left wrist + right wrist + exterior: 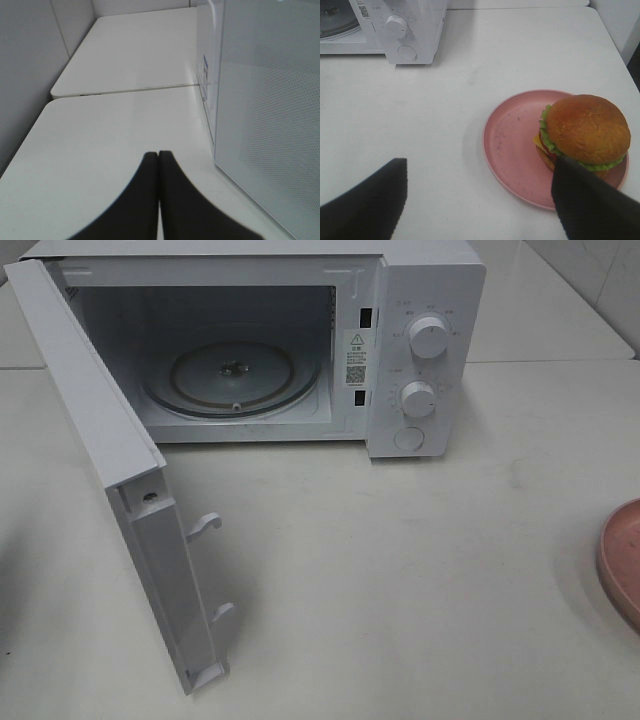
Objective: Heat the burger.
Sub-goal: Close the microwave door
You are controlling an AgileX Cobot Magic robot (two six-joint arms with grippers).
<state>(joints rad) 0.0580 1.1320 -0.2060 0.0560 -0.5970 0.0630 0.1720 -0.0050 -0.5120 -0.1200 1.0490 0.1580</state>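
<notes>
The burger (584,132), with a golden-brown bun, green lettuce, tomato and cheese, sits on the right side of a round pink plate (512,145) in the right wrist view. My right gripper (479,192) is open above the table, one finger near the plate's edge by the burger, holding nothing. My left gripper (159,195) is shut and empty beside the microwave's open door (270,110). The white microwave (425,340) stands at the back with its door (110,470) swung wide open and its glass turntable (235,375) bare. In the exterior high view only the plate's rim (622,558) shows; the burger and both grippers are out of view there.
The microwave's two knobs (428,337) and round button (408,438) face forward. The open door juts toward the table's front left, with latch hooks (205,525) sticking out. A seam (125,91) between two white tables runs behind it. A wall lies left of the left gripper.
</notes>
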